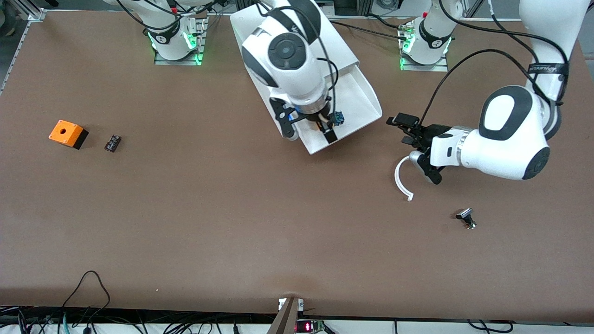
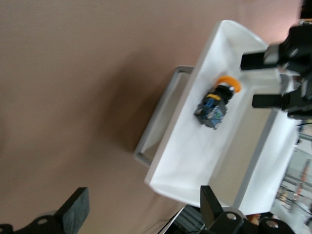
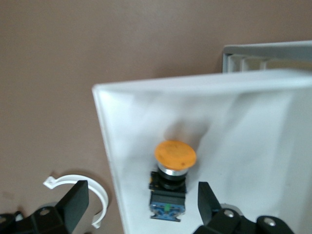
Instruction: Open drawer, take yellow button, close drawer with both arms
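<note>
drawer (image 1: 359,99): pulled out of the white cabinet (image 1: 283,21). It is a wide, shallow white tray and it is open on top.
button (image 3: 171,179): lies in the drawer, on the tray floor. Its orange cap is round and its body is dark blue and black. Nothing holds it.
right hand (image 1: 312,133): hangs over the open drawer, just above the button. Its fingers are spread wide, one on each side of the button, and they do not touch it.
left hand (image 1: 417,150): in the air over the bare worktop (image 1: 232,222), beside the drawer, toward the left arm's end. Its fingers stand wide apart and it holds nothing.
white hook (image 1: 402,178): a thin curved strip on the worktop, right under the left hand.
small black part (image 1: 466,218): on the worktop, nearer the front camera than the left hand, well apart from the drawer.
orange cube (image 1: 66,133): has a hole on top. It sits toward the right arm's end of the worktop.
black block (image 1: 112,143): small, just beside the orange cube.
</note>
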{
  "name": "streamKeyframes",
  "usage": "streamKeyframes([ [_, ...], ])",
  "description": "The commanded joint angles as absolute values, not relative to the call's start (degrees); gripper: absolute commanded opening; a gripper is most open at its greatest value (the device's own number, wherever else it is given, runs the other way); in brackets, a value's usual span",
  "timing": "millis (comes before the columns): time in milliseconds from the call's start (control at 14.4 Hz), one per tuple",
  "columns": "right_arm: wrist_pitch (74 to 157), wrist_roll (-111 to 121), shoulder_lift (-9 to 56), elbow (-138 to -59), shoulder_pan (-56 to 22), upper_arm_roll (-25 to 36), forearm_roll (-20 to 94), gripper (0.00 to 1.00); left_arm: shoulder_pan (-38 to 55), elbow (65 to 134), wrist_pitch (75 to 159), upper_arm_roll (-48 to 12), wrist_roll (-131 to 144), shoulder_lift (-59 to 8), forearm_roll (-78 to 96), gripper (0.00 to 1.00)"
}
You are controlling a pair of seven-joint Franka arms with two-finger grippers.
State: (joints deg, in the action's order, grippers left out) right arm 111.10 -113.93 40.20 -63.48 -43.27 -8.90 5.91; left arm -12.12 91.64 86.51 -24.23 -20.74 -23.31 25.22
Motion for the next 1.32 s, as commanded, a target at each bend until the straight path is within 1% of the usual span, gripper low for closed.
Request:
streamKeyframes([
  [0, 111.18, -117.59, 43.41, -60.73, -45.52, -8.53, 4.48, 0.99, -11.51, 85.62, 83.76, -24.52, -16.53, -24.26, 17.25, 1.00],
  [208, 110.83, -117.95, 44.47, -60.91, -45.88, -8.88, 5.01, 0.99, -11.34, 81.67, 82.80, -24.78, -14.50, -24.34, 7.69, 1.00],
  [277, 110.66, -117.86, 44.65, -60.91, -45.88, -8.96, 5.01, 0.94, -11.16, 80.26, 82.44, -25.05, -14.41, -24.35, 4.25, 1.00],
  [347, 110.48, -117.69, 44.65, -60.82, -45.88, -9.05, 5.10, 0.77, -10.12, 78.85, 82.44, -25.05, -14.41, -24.26, 0.83, 1.00],
  [416, 110.48, -117.60, 44.65, -60.73, -45.79, -9.14, 5.10, 0.47, -9.15, 77.45, 82.27, -25.05, -14.68, -24.34, -3.39, 1.00],
  [485, 110.57, -117.51, 44.56, -60.73, -45.70, -9.14, 5.36, 0.33, -8.01, 76.30, 82.44, -24.96, -14.85, -24.61, -6.99, 1.00],
  [554, 110.48, -117.51, 44.47, -60.65, -45.62, -9.14, 6.32, 0.12, -6.78, 75.07, 82.96, -24.70, -15.03, -24.87, -8.60, 1.00],
  [624, 110.30, -117.60, 44.39, -60.64, -45.79, -9.14, 6.42, 0.03, -6.16, 73.32, 83.93, -24.52, -15.03, -26.00, -8.70, 1.00],
  [693, 110.13, -117.60, 44.21, -60.56, -45.70, -9.14, 6.94, 0.00, -6.15, 71.65, 84.54, -24.35, -14.86, -27.32, -8.79, 1.00],
  [901, 109.43, -117.60, 43.42, -59.68, -45.09, -9.23, 7.56, 0.00, -6.77, 71.02, 85.16, -24.26, -9.70, -28.03, -8.35, 1.00],
  [1109, 104.61, -114.28, 42.81, -54.68, -43.16, -9.23, 7.65, 0.00, -6.50, 71.63, 86.04, -24.52, 3.30, -27.95, -8.17, 1.00],
  [1248, 101.96, -107.44, 40.62, -54.40, -39.92, -9.14, 9.13, 0.00, -6.33, 73.81, 87.71, -25.31, 9.90, -27.43, -8.09, 1.00],
])
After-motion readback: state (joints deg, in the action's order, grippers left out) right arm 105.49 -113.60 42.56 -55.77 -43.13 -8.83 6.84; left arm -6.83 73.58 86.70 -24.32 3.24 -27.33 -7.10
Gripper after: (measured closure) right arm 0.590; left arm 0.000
